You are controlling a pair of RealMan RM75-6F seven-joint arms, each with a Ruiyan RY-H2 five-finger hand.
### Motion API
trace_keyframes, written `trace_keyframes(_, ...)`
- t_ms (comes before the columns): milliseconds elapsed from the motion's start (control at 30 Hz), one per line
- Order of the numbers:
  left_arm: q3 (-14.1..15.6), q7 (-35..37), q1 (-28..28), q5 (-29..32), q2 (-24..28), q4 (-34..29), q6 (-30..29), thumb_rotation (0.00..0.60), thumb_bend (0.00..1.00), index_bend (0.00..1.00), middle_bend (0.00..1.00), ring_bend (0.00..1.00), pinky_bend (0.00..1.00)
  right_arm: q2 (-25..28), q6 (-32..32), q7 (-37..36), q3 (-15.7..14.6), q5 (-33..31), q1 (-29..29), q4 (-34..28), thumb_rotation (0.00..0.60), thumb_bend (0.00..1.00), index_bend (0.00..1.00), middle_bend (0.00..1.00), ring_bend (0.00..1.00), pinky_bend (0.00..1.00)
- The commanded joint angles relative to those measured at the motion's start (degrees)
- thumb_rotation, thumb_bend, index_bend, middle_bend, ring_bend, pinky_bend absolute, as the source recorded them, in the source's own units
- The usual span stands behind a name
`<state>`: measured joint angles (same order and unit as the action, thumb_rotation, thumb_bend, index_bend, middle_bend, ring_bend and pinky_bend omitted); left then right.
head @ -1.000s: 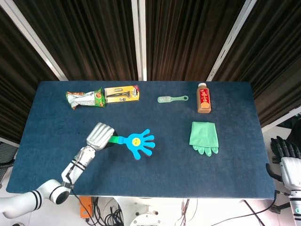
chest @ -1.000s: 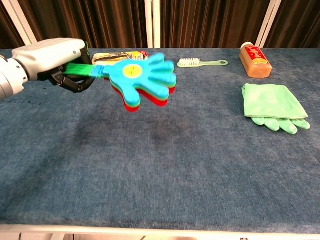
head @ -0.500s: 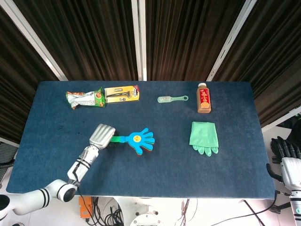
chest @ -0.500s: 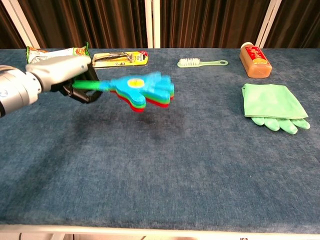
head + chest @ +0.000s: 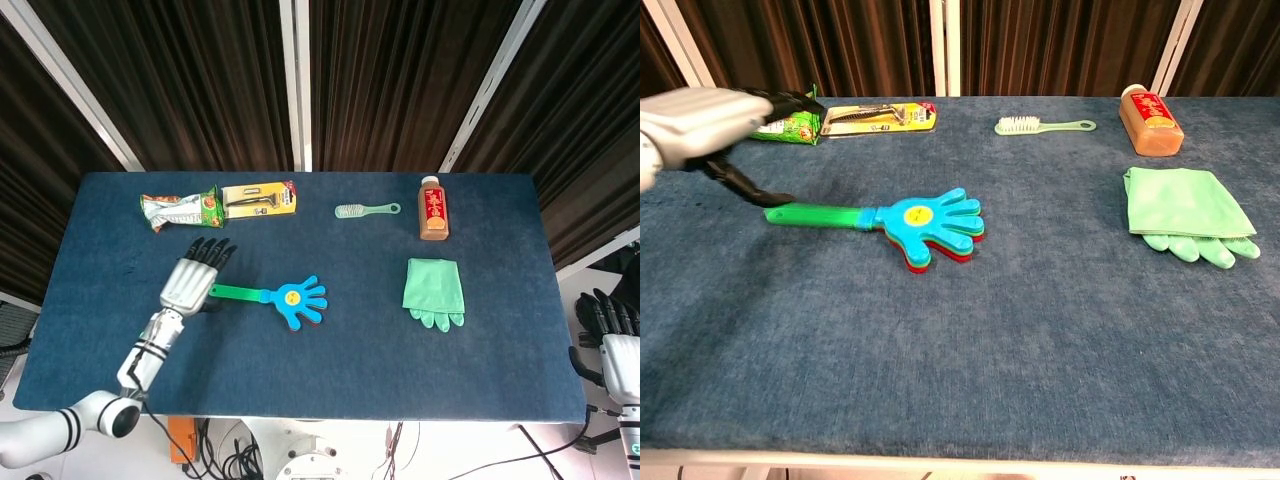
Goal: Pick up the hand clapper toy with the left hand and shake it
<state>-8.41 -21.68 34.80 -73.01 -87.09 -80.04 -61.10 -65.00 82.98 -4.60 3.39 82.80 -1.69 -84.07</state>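
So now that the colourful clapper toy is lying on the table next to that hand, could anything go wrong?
The left hand is open with fingers spread beside the green handle of the blue hand-shaped clapper toy; one finger seems to touch the handle's end, so moving away might nudge it. The green snack packet lies just beyond those fingers and might get brushed.
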Motion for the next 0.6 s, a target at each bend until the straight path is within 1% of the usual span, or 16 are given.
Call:
trace_keyframes(33, 2.84, 1.66, -5.09, -2.56, 4.03, -0.91, -6.75, 0.593, 0.21, 0.00, 0.00, 0.00, 0.00, 0.05, 0.17, 0.49, -0.01, 0.32, -0.09, -0.48, 0.600, 0.31, 0.00, 0.00, 0.00, 0.00)
trace_keyframes(167, 5.78, 5.87, -9.72, -5.52, 7.39, -1.98, -11.91, 0.597, 0.21, 0.00, 0.00, 0.00, 0.00, -0.14, 0.20, 1.15, 0.00, 0.76, -0.37, -1.38, 0.600, 0.31, 0.00, 0.00, 0.00, 0.00)
trace_keyframes(333, 9.34, 8.25, -15.15, -9.22, 10.92, -3.84, -18.26, 0.597, 0.21, 0.00, 0.00, 0.00, 0.00, -0.78, 0.01, 2.14, -0.11, 1.13, -0.71, -2.14, 0.600, 0.31, 0.00, 0.00, 0.00, 0.00)
trace_keyframes(433, 10.48, 8.70, -17.74, -10.42, 12.05, -3.96, -21.23, 0.588, 0.21, 0.00, 0.00, 0.00, 0.00, -0.98, 0.09, 2.81, 0.04, 1.28, -0.94, -2.59, 0.600, 0.31, 0.00, 0.00, 0.00, 0.00)
trace_keyframes(600, 11.22, 10.14, -19.93, -11.31, 12.88, -3.88, -22.73, 0.582, 0.21, 0.00, 0.00, 0.00, 0.00, -0.98, -0.08, 4.20, -0.10, 1.71, -1.29, -3.47, 0.600, 0.31, 0.00, 0.00, 0.00, 0.00)
